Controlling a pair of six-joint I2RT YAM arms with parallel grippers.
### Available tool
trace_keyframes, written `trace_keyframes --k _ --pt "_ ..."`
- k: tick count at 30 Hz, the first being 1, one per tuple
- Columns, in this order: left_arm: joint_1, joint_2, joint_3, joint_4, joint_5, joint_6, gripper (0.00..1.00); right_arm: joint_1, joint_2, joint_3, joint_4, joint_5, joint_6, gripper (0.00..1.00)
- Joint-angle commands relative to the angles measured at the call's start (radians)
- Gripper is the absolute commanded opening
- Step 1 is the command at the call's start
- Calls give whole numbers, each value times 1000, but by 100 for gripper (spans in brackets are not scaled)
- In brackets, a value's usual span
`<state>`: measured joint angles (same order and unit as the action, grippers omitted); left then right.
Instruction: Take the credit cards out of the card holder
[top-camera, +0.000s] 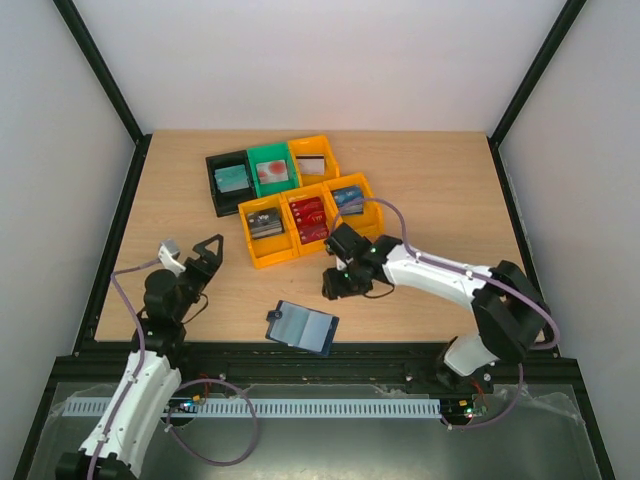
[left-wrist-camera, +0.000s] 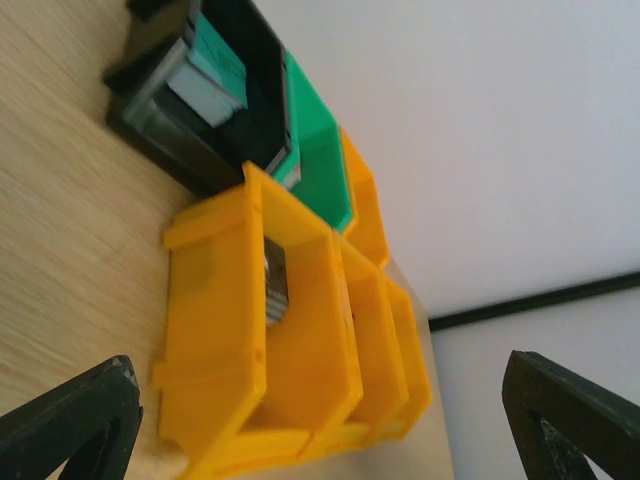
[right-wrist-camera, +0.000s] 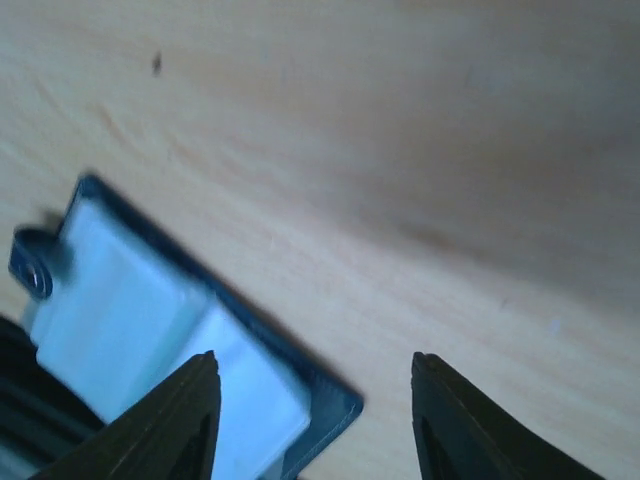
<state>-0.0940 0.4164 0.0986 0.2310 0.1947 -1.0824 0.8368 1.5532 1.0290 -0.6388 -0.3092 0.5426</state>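
The card holder (top-camera: 302, 327) lies spread open at the bench's (top-camera: 440, 200) 6 o'clock, slots up, seemingly for easy access; the right tool (top-camera: 338, 283) hovers at its 1 o'clock, released and empty; the left tool (top-camera: 197, 256), wide apart, idles at 9 o'clock, probably keeping clear.

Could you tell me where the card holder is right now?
Top view: the card holder lies open at the table's near edge, centre, close to the right hand.
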Motion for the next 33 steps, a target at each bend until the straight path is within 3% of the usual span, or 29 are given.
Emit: trace_keyframes --k 1,8,15,22,25,27,31,33 --pt "-78 -20 7 -73 46 -9 100 58 -106 -164 132 -107 188 53" --pt "-219 46 4 -133 27 -22 99 135 -183 -372 459 -248 360 55" --pt "-301 156 -5 -118 -5 -51 99 179 -141 -414 505 -244 367 55" --pt "-306 181 -2 -118 -5 -46 99 183 -101 -452 503 -219 343 56" --pt "-309 176 -1 -103 4 -41 99 184 -85 -438 579 -193 349 54" --pt "-309 172 -1 -91 5 -39 100 182 -56 -415 638 -183 355 43" --pt "-300 171 6 -53 12 -27 99 127 16 -374 684 -169 336 3" --pt "-282 174 9 -35 21 -19 99 61 32 -370 686 -191 311 2"
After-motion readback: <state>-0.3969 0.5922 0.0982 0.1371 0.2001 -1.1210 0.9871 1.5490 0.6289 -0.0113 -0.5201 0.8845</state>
